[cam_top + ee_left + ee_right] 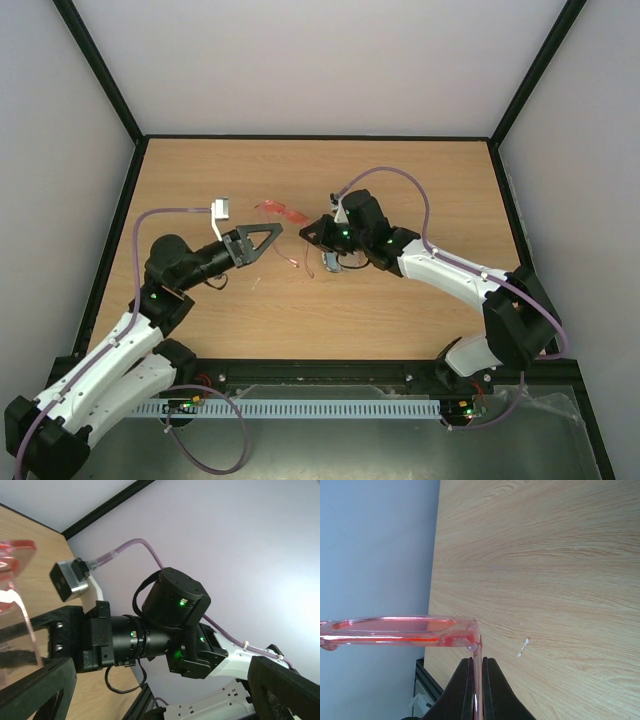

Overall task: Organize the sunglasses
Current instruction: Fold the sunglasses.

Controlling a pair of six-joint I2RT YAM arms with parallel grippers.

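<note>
Sunglasses [395, 630] — temple pinched inside right claw [478, 666].

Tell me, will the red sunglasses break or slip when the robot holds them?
Probably light: the right fingers hold the sunglasses by one thin temple arm. That arm looks slim, so it may flex or snap if squeezed hard. The glossy plastic could slip or swing in such a narrow pinch.
</note>
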